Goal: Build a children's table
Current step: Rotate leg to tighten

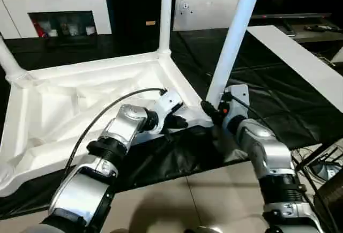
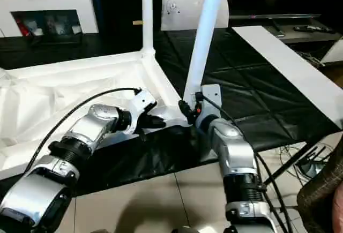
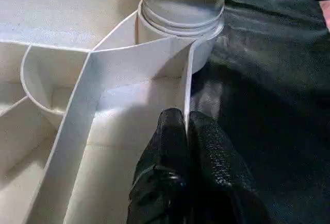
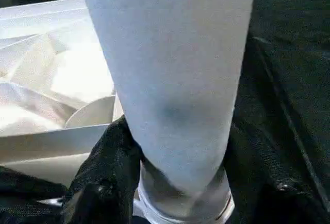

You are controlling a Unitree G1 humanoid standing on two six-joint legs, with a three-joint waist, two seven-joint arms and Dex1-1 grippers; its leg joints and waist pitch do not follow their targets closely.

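Though socketed, leg [image 1: 236, 35] tilted rightward.

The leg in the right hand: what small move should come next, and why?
Probably keep turning the leg into its corner socket. The right hand is closed around the leg's base, which already sits in the socket's threaded collar but leans instead of standing straight like the far leg. The left hand, shut, grips the tabletop rim beside the socket, steadying it.
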